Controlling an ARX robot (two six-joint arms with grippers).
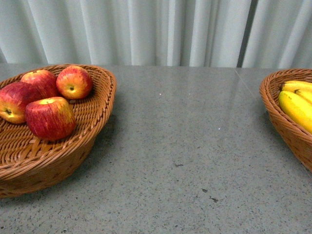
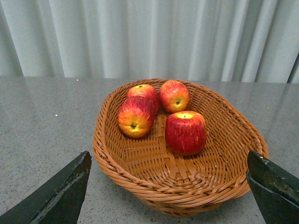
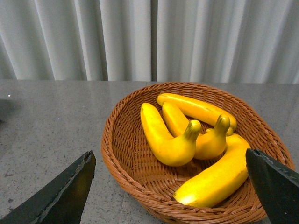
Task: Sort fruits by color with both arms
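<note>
Several red apples [image 1: 50, 117] lie in the brown wicker basket [image 1: 92, 122] at the left; they also show in the left wrist view [image 2: 185, 132], in their basket [image 2: 140, 172]. Several yellow bananas [image 3: 212, 179] lie in a second wicker basket [image 3: 119, 158], seen at the right edge of the front view [image 1: 297, 108] with its rim [image 1: 273, 109]. My left gripper [image 2: 170, 186] is open and empty, hanging in front of the apple basket. My right gripper [image 3: 170, 186] is open and empty, in front of the banana basket. Neither arm shows in the front view.
A grey speckled tabletop [image 1: 195, 156] stretches between the two baskets. A pale pleated curtain [image 1: 161, 29] hangs behind the table.
</note>
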